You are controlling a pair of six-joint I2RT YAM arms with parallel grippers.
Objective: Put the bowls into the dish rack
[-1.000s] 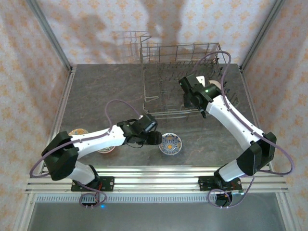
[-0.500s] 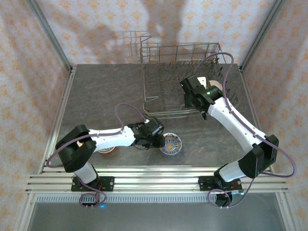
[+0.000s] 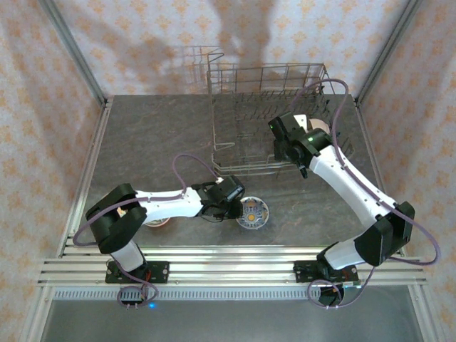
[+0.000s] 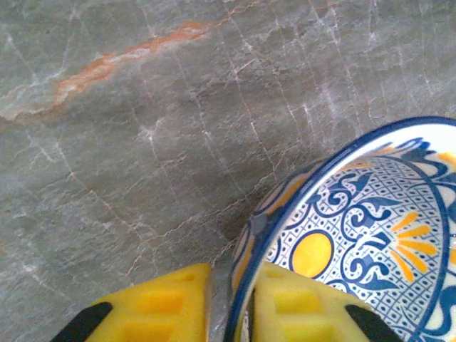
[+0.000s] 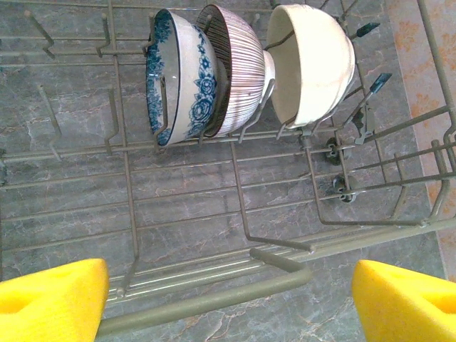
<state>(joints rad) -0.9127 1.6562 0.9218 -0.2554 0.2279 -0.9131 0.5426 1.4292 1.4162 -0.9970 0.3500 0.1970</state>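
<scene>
Here the left gripper (image 4: 231, 306) straddles the patterned bowl's (image 4: 370, 242) rim, just in front of the dish rack (image 5: 278, 260), its pads nearly closed; whether it is pinching yet, I cannot tell. A rim hold suits standing the bowl between tines. The right gripper (image 5: 228, 299) hangs wide and empty above the rack's near rail, with free tines beside the three racked bowls (image 5: 214, 71).

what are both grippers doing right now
Left gripper: pads straddle the rim of the blue-and-yellow bowl; whether it grips cannot be told.
Right gripper: open, empty, over the dish rack.
</scene>
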